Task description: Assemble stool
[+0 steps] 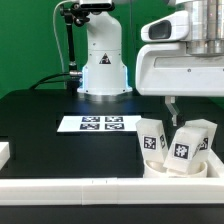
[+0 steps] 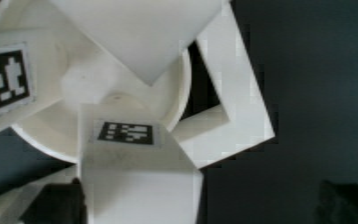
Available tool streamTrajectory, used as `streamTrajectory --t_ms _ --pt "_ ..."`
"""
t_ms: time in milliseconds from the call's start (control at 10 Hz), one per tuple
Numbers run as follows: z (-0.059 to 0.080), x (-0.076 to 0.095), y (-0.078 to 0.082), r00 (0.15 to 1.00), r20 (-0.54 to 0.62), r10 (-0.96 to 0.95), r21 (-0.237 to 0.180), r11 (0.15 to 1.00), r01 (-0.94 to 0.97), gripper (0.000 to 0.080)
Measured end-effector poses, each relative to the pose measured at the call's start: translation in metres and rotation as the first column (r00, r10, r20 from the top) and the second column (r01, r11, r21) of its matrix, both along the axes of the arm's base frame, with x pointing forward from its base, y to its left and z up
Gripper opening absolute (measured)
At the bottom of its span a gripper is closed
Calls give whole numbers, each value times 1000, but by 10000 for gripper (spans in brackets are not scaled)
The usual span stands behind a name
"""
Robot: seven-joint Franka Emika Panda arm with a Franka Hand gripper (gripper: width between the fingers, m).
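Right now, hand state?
Hand: above the stool seat beside the upright legs; open, no grasp visible.

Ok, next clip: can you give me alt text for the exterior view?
A white robot arm's gripper hangs over the round stool seat, on which three tagged white legs stand, at the exterior view's right. The marker board lies flat on the black table; a white rail crosses the foreground.
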State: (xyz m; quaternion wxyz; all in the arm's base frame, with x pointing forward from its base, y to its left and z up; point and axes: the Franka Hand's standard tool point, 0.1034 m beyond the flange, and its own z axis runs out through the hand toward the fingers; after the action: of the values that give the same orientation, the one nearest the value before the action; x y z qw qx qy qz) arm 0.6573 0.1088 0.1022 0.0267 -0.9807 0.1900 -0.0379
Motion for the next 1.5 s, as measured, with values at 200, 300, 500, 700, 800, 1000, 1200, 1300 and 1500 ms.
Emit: streamTrajectory --t_ms 200,300,500,700,800,1000,1200,1300,1500 --pt "0 0 -7 970 -1 243 -22 970 -243 649" --pt "1 -1 -10 929 -21 370 -26 928 -371 649" --pt "1 -2 -15 855 -32 517 -34 855 -518 649" --pt "1 -2 -16 779 -35 626 -45 778 -627 649" --pt "1 -2 -17 704 -43 709 -58 702 -710 649" --pt "-1 -1 -23 588 -57 807 -73 584 -809 649" --pt "-3 -1 -31 487 -77 870 -80 482 -873 649" --pt "-5 -1 -34 471 -81 878 -79 466 -881 649" --pt "-8 -2 -35 493 -83 866 -76 487 -870 649"
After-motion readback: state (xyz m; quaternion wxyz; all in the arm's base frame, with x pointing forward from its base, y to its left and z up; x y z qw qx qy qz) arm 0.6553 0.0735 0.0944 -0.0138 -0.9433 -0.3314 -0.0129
